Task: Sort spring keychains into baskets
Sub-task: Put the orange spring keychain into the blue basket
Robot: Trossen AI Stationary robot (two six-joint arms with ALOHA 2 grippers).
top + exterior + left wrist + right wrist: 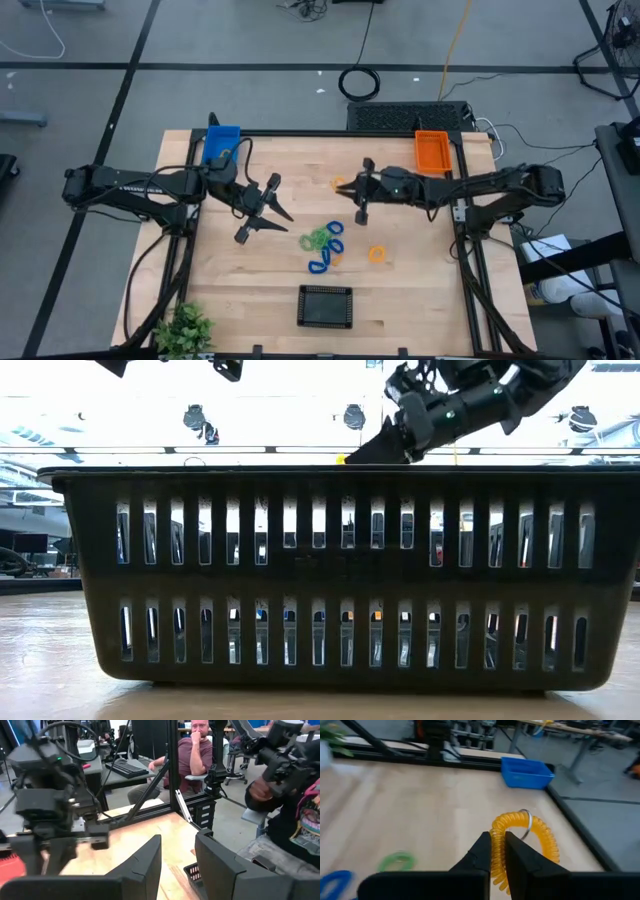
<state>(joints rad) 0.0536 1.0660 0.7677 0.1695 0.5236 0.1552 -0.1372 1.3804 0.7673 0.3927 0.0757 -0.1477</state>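
Table (420, 300): a light wooden top is seen, and all things of the task lie on it or hang above it.
Black basket (325, 306): it is placed at the near edge of the table, beside the green plant (185, 328); in the low view its slotted wall (330, 575) fills almost the whole picture.
Blue basket (220, 145): it is set at the far corner of the table on the left arm's side, well apart from the black basket; it is seen also in the right wrist view (526, 772).
Orange basket (432, 151): it is set at the other far corner of the table, on the right arm's side.
Left gripper (268, 212): it is held above the table between the blue basket and the black basket; its jaws are spread apart and nothing is seen between them.
Right gripper (362, 196): it is held above the table, between the orange basket and the black basket; its jaws are closed together on an orange-yellow spring keychain (527, 837), whose coil is pinched between the fingers (480, 855) while the rest of the loop curves out past the tips.
Other spring keychains: a green one (316, 239) and blue ones (326, 256) are lying in a small group just beyond the black basket; an orange one (377, 254) is lying near them, apart from the group.
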